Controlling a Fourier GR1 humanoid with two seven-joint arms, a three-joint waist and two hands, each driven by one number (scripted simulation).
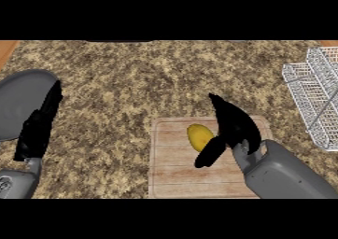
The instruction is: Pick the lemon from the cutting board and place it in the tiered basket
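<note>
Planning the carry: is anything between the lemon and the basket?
Nothing visible. Only the right hand, open beside the lemon, sits on that side, then counter up to the basket.

The lemon (198,135) lies on the wooden cutting board (175,172). The right hand (234,123) stands just beside it, fingers straight, thumb under the lemon's lower end. The white wire basket (316,93) sits at the speckled surface's (130,79) right edge. The left hand (37,130) rests far left, fingers up.

Yellow lemon (199,136), pale wood-grain cutting board (179,175), white wire tiered basket (316,100), speckled brown counter (151,79)
</note>
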